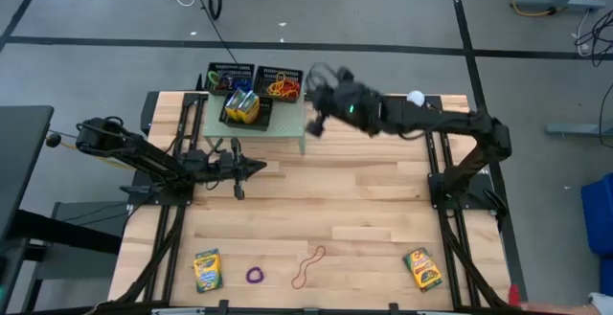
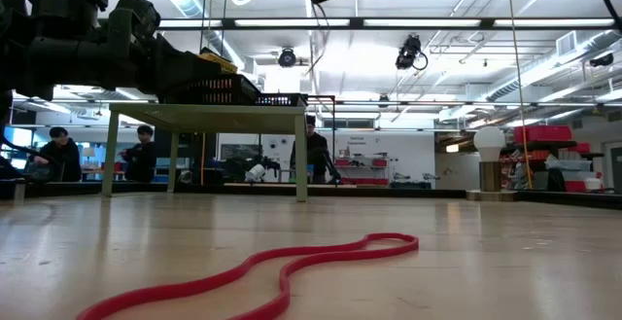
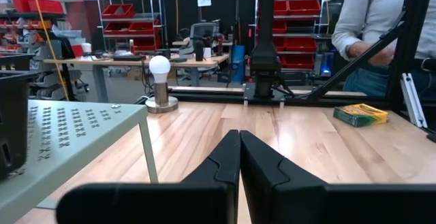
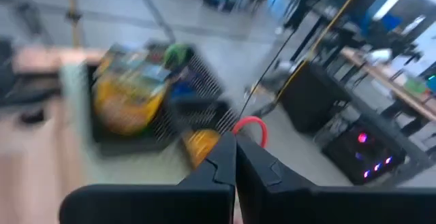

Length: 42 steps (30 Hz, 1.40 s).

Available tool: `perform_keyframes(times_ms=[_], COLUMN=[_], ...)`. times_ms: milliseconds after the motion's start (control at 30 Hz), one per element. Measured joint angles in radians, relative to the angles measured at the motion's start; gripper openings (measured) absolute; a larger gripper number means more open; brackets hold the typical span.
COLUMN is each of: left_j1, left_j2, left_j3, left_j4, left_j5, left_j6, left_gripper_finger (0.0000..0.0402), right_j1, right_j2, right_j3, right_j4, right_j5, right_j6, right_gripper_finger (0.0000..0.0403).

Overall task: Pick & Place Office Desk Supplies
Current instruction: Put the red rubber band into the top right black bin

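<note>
My right gripper [image 1: 314, 78] reaches across to the table's far side and hangs to the right of the black mesh trays [image 1: 257, 90], which sit on a pale green riser [image 1: 287, 131]. It is shut on a red rubber band [image 4: 251, 125]. One tray holds yellow crayon boxes [image 4: 129, 91], another a heap of bands [image 1: 283, 87]. On the near part of the table lie two crayon boxes [image 1: 207, 270] [image 1: 421, 269], a purple band [image 1: 255, 276] and a reddish band [image 1: 308, 265]. My left gripper [image 1: 261, 167] is shut and empty, in front of the riser. My right gripper pinches the red rubber band between its two shut fingers. A small arc of the loop [image 4: 253, 123] stands out just past the fingertips; the rest of the band is hidden by the fingers. The band is lifted clear, to the right of the trays.
A white ball-topped grey stand [image 1: 415, 97] stands at the far edge, right of the riser. The riser's legs [image 2: 301, 160] rest on the table. People show in the room beyond, one close behind the table's right edge [image 3: 381, 26]. The middle of the table is bare wood.
</note>
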State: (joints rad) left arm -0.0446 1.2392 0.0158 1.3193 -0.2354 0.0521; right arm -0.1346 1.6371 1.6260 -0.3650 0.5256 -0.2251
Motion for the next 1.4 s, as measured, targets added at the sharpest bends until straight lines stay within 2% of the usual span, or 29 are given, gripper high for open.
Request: perform_keyframes(times_ms=[233,467,700,1100,1233,1400], left_j1=[0.0,0.0,0.0,-0.001,-0.001,-0.001], left_j2=[0.0,0.0,0.0,0.0,0.0,0.0], left_j3=[0.0,0.0,0.0,0.0,0.0,0.0], left_j4=[-0.005,-0.009,-0.008,-0.007,-0.007,-0.006], left_j5=[0.0,0.0,0.0,0.001,0.001,0.001], left_j6=[-0.003,-0.002,-0.003,-0.023,-0.037,-0.04], left_gripper_finger=[0.0013,0.0013,0.0013,0.0013,0.0013,0.0013], right_j1=[-0.209,-0.316,-0.336,-0.33,-0.33,-0.321], right_j2=[0.086,0.222,0.309,0.346,0.346,0.353], right_j3=[0.001,0.001,0.0,0.0,0.0,0.0], right_j4=[0.263,0.442,0.572,0.527,0.512,0.461], right_j5=[-0.226,-0.357,-0.405,-0.447,-0.443,-0.441], right_j6=[-0.036,0.012,0.047,0.114,0.112,0.143], right_gripper_finger=[0.0003,0.0003,0.0003,0.0009,0.0042,0.0121])
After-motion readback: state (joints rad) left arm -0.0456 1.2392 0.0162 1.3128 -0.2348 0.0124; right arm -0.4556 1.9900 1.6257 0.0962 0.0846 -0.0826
